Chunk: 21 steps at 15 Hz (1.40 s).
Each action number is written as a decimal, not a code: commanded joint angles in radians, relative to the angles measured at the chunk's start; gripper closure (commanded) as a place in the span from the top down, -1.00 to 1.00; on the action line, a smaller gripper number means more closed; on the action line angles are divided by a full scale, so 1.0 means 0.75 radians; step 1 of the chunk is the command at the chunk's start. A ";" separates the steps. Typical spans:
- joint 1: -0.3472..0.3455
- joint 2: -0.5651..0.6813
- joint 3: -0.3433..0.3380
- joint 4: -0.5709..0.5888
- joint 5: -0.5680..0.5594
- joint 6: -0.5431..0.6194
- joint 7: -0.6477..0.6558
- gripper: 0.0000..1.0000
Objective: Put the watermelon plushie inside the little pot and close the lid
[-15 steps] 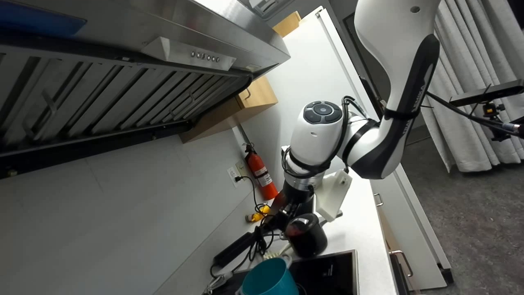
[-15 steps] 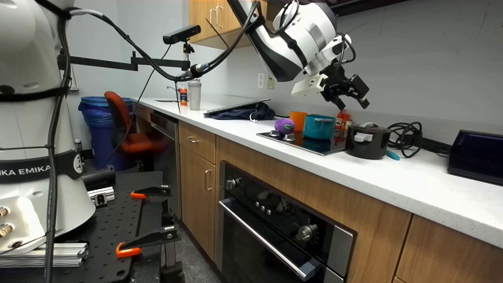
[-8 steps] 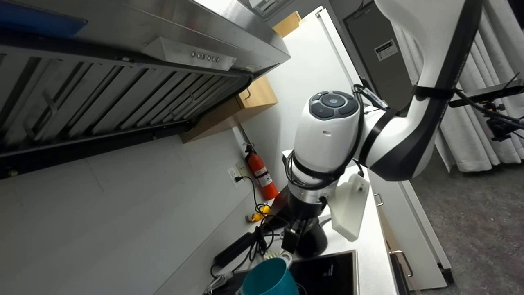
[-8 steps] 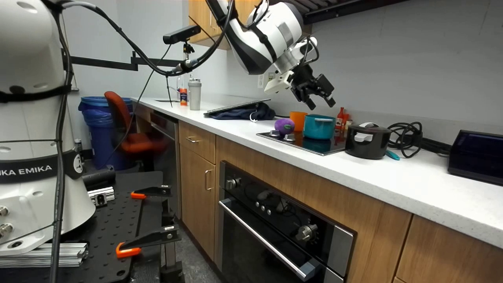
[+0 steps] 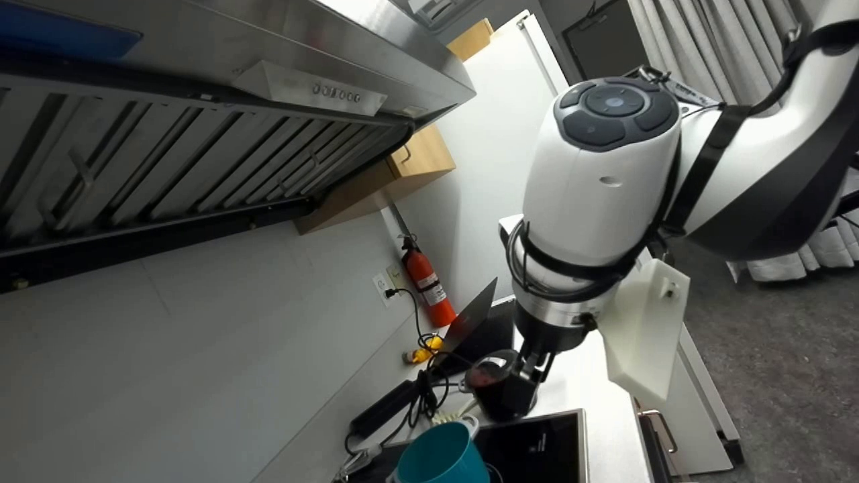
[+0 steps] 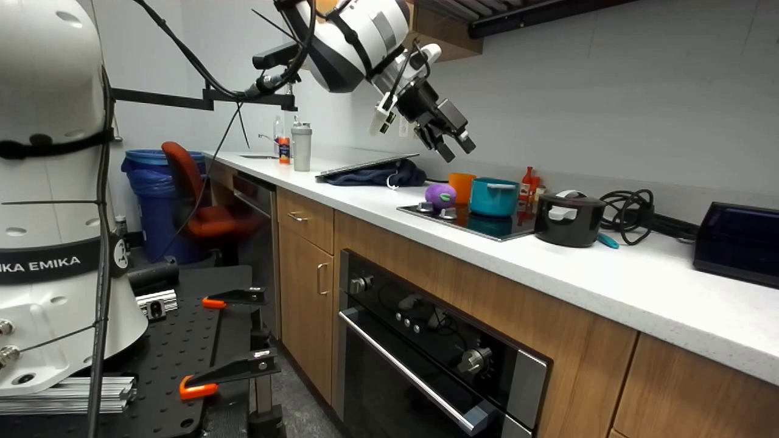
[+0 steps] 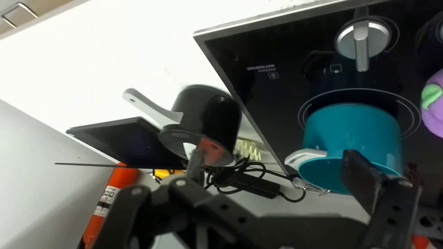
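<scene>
Where my gripper (image 6: pixel 457 148) hangs: above the counter (image 6: pixel 645 283), jaws spread
Pot (image 6: pixel 574 229): I can see the plushie (image 7: pixel 213 152) inside

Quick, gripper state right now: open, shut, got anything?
Gripper: open, fingers well apart, holding nothing.

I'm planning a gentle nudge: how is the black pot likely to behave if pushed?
The black pot should probably slide rather than tip or roll, as it stands upright on the counter and looks wider than tall. Pushing its handle might swivel it, since that juts out to one side. Its sheen suggests a smooth, perhaps slippery surface.
</scene>
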 commanded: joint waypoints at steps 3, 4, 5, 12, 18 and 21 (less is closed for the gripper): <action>-0.198 -0.302 0.293 -0.227 -0.008 -0.276 0.099 1.00; -0.236 -0.339 0.346 -0.254 0.010 -0.306 0.102 1.00; -0.268 -0.366 0.393 -0.272 0.024 -0.332 0.108 1.00; -0.368 -0.489 0.550 -0.351 0.079 -0.426 0.151 1.00; -0.385 -0.450 0.555 -0.326 0.062 -0.389 0.123 1.00; -0.385 -0.451 0.555 -0.330 0.062 -0.389 0.123 1.00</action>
